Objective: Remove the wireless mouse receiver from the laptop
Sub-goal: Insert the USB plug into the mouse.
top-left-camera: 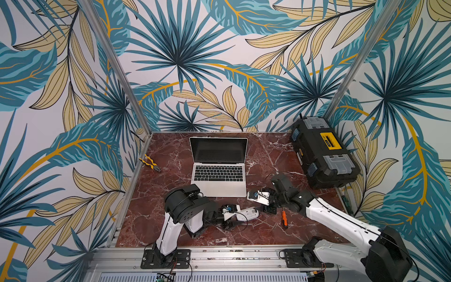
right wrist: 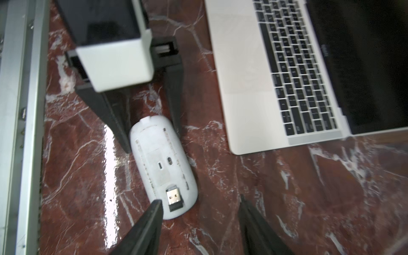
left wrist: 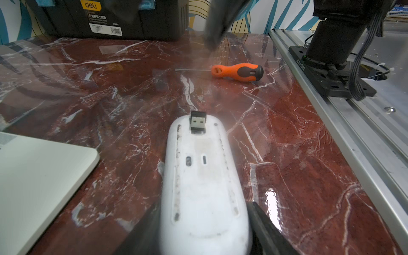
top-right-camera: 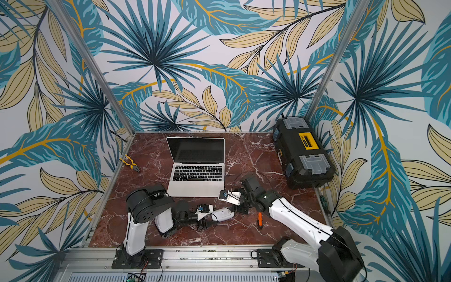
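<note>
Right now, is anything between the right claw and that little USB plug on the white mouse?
Nothing visible. The receiver lies bare in the upturned mouse's slot, the open right gripper just beside it. The left gripper clamps the mouse's far end only.

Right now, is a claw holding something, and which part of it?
The left claw holds the white mouse, flipped belly-up, by the two sides of the end away from the USB receiver. The right claw is open and holds nothing.
</note>
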Robot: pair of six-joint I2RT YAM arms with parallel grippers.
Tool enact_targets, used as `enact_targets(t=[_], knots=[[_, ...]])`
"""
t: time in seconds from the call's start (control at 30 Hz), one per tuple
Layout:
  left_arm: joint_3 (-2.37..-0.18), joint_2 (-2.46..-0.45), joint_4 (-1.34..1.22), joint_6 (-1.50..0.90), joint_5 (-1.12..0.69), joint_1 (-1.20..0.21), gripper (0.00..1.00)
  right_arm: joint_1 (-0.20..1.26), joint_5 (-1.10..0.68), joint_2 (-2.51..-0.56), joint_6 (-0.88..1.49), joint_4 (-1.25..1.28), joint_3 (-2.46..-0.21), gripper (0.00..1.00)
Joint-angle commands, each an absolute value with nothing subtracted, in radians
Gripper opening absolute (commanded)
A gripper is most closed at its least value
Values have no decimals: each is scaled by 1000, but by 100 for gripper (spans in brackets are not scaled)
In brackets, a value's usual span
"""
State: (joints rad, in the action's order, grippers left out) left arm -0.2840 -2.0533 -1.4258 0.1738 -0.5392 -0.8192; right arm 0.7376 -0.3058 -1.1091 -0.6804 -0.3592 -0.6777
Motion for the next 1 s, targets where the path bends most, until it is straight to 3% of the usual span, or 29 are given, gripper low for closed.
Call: enact_targets(t=[0.0,0.17,0.27,0.43,0.73,0.97], knots=[[-281,-2077,-1409,164,-540,-813,55,729,-236,-1056,-315,-252,-651,63],[-281,-2076,-1410,164,-539,-814,55,721,-111,-1006,46,-266,-667,67],[-281,-2074,-1409,164,-540,-813,55,718,-140,-1019,208,-294,-692,70],[-279,-2072,-1410,162,-541,-813,55,717,-207,-1105,516,-326,-686,60],[-279,-2072,-1409,160,-537,-812,55,723,-277,-1084,640,-312,-549,41],[-280,-2071,-1410,158,-534,-812,55,733,-333,-1128,676,-211,-493,33]])
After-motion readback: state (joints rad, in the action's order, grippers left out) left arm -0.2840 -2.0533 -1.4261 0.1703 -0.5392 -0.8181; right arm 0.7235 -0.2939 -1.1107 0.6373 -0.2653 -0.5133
